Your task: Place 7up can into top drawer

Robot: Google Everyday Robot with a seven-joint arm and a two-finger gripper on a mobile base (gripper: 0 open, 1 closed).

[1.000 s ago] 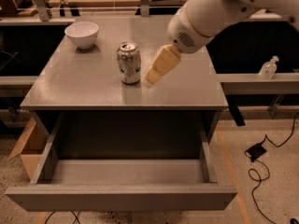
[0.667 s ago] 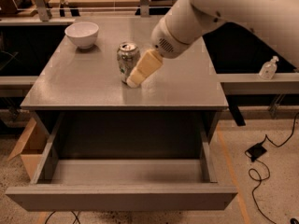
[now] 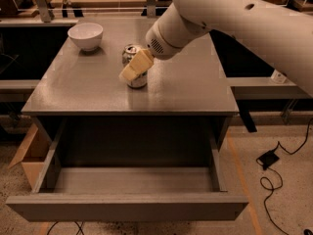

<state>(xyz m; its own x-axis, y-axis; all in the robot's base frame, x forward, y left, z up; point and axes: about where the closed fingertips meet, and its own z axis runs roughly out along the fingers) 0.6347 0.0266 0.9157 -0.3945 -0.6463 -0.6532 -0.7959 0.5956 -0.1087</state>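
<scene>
Grey drawer (image 3: 127,207): stands wide open at the near edge, flat front panel nearest, low side walls running back into the cabinet.
Cardboard box (image 3: 30,153): on the floor at the near left, just beside the drawer's left wall.
Cable (image 3: 268,158): black, looped on the floor to the right.
Cabinet (image 3: 186,82): grey flat top above the drawer.
Can (image 3: 138,81): upright on the cabinet top, left of the middle, outside the drawer.
Gripper (image 3: 128,74): tan, tilted down to the left, across the can's near side and overlapping it.
Grip: cannot tell whether spread or pressed together.
Bowl (image 3: 85,35): white, far left on the top, apart from the can.
Arm (image 3: 234,18): white, reaching in from the far right.
</scene>
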